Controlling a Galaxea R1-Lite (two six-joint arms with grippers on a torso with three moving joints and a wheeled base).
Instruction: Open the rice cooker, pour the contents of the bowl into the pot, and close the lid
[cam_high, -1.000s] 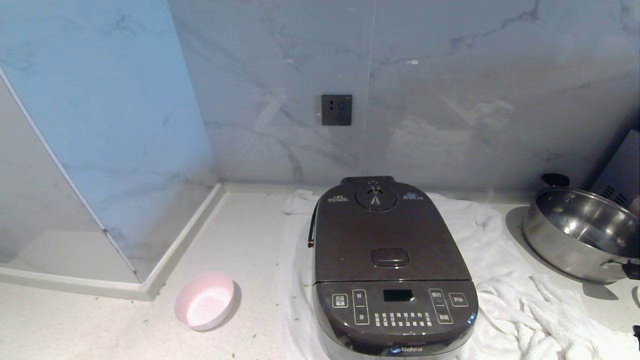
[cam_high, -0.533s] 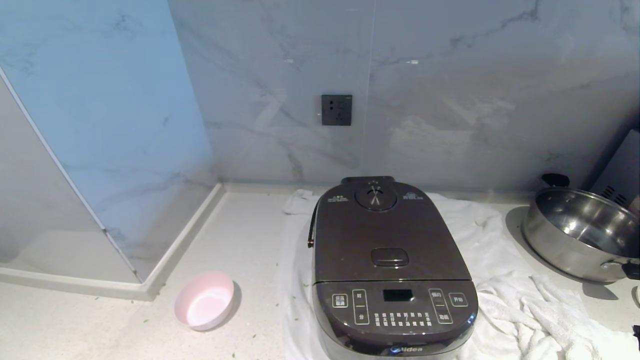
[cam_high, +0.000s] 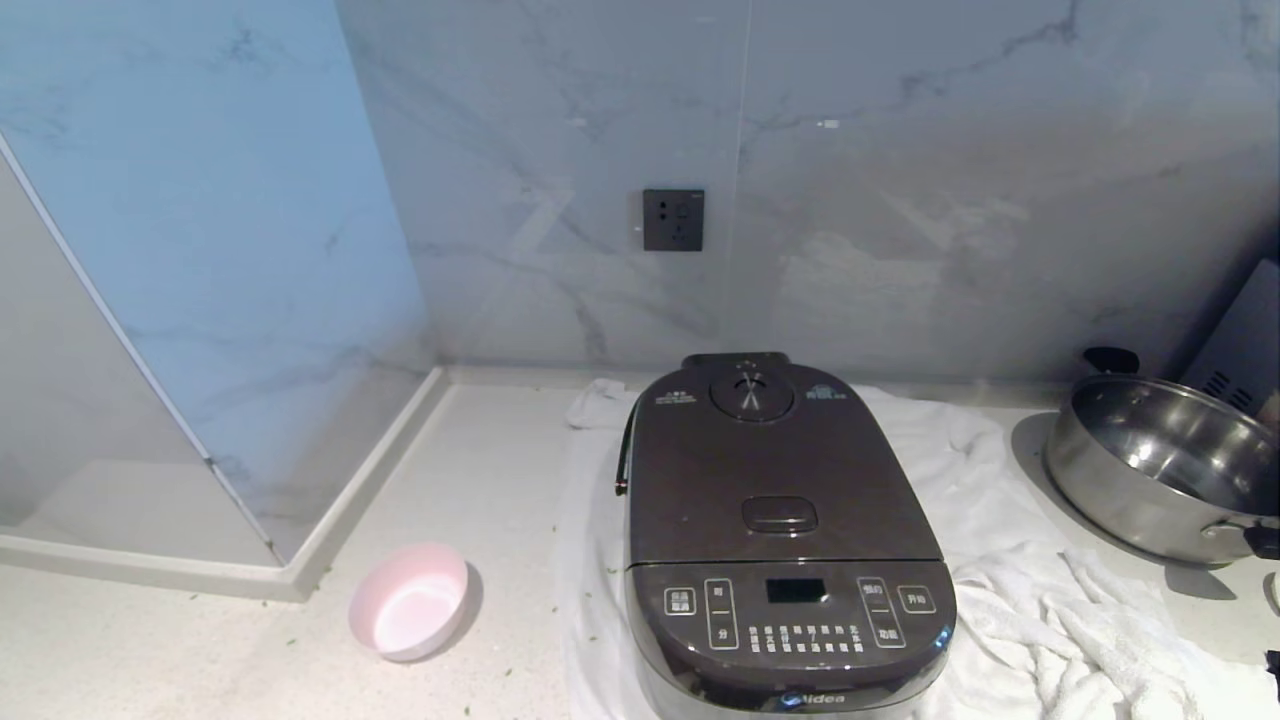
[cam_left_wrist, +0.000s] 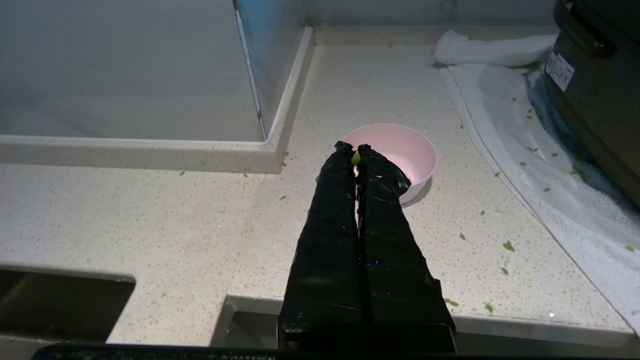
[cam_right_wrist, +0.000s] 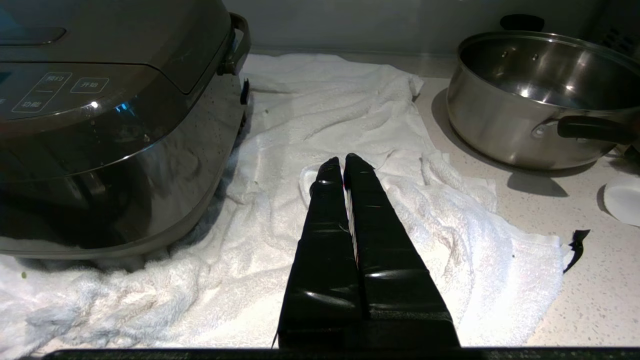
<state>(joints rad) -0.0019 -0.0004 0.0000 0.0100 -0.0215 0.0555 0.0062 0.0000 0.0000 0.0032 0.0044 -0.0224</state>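
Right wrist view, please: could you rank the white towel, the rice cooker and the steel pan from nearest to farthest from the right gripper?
From the right gripper, fingers shut:
1. White towel, lying directly beneath and ahead of the fingertips.
2. Rice cooker, standing on the towel to one side.
3. Steel pan, on the counter off the towel's far side.

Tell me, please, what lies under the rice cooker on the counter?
A white towel is spread beneath the rice cooker, showing on both sides and behind it. How much of it runs under the base is hidden by the cooker itself.
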